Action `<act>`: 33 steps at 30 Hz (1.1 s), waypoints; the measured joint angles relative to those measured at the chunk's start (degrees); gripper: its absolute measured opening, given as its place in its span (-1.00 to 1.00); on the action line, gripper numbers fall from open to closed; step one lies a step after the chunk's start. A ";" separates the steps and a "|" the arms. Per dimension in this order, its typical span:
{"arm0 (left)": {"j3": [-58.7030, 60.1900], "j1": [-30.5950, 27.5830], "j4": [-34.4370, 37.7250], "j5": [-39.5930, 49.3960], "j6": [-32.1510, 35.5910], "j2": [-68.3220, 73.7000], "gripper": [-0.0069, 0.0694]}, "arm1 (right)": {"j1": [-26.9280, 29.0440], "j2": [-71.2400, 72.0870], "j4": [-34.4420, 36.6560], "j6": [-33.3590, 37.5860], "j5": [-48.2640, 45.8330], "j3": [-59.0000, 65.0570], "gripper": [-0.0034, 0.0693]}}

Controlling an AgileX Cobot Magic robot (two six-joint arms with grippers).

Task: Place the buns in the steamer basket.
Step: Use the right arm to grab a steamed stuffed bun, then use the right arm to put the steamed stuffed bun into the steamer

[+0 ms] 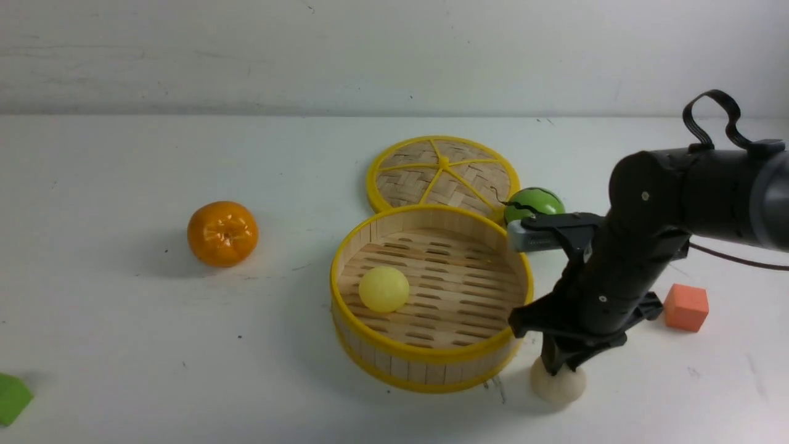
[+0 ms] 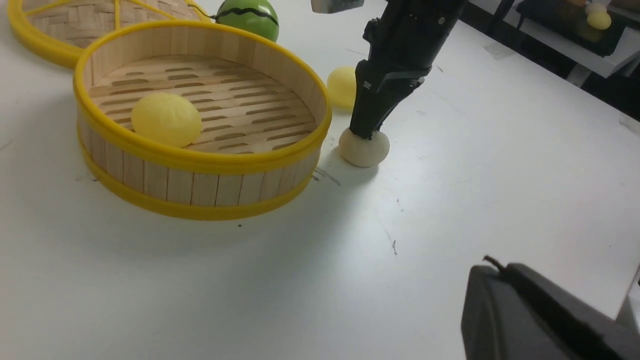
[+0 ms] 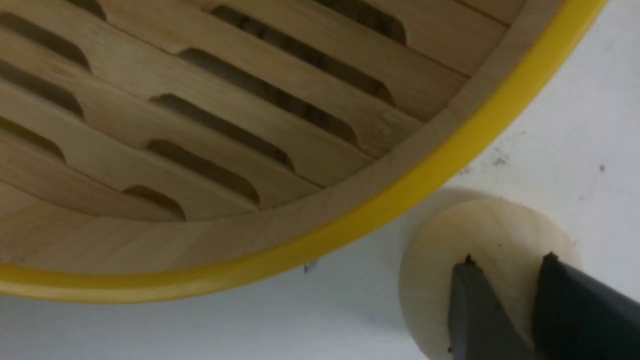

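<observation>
Steamer basket (image 1: pixel 431 356): round and shallow, with a wall of upright pale wood slats, a floor of flat slats cut with long slots, and glossy yellow hoops at top and base. It stands on a matte white table (image 1: pixel 123 320) with faint scuffs.

Inside the basket, left of centre on the slats, lies the pale yellow bun (image 1: pixel 383 288), a smooth matte dome.

Just outside the basket's near right rim the beige-cream bun (image 1: pixel 558 383) sits on the table, close to the wall but apart from it. It is a dull, chalky, squat dome.

The right gripper (image 1: pixel 558 364) points straight down on that bun. In the right wrist view its dark fingers (image 3: pixel 467 300) are drawn close, with a thin strip of bun between the tips, nipping the crown.

The second pale yellow bun (image 2: pixel 342 86) shows only in the left wrist view. It lies on the table beside the basket's right wall, beyond the right arm.

Of the left gripper (image 2: pixel 530 310) only a dark blurred block shows, its fingers closed together.

Behind the basket lies the flat lid (image 1: pixel 442 176), woven bamboo with a yellow rim and spokes, and it touches the rim. The glossy green watermelon ball (image 1: pixel 534 205) is at the basket's far right. The shiny orange (image 1: pixel 222 233) is well left of it. The orange cube (image 1: pixel 685 307) is off to its right. A green piece (image 1: pixel 12 398) lies far to its near left.
</observation>
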State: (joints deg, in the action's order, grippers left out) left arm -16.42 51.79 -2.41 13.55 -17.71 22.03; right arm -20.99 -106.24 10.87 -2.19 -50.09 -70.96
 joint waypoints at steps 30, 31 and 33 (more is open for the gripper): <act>0.00 0.00 0.23 -1.06 -0.18 0.00 -0.83 | -7.10 -7.03 2.05 2.56 5.37 -17.04 -0.67; 0.00 0.00 0.23 -1.06 -0.18 0.00 -0.83 | -7.09 -7.19 2.05 2.56 5.27 -17.16 -0.65; 0.00 0.00 0.23 -1.06 -0.18 0.00 -0.83 | -7.09 -7.96 2.05 2.19 4.59 -17.38 -0.45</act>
State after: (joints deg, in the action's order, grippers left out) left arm -16.42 51.79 -2.18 12.50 -17.89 22.03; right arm -28.09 -114.19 12.92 0.00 -45.50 -88.34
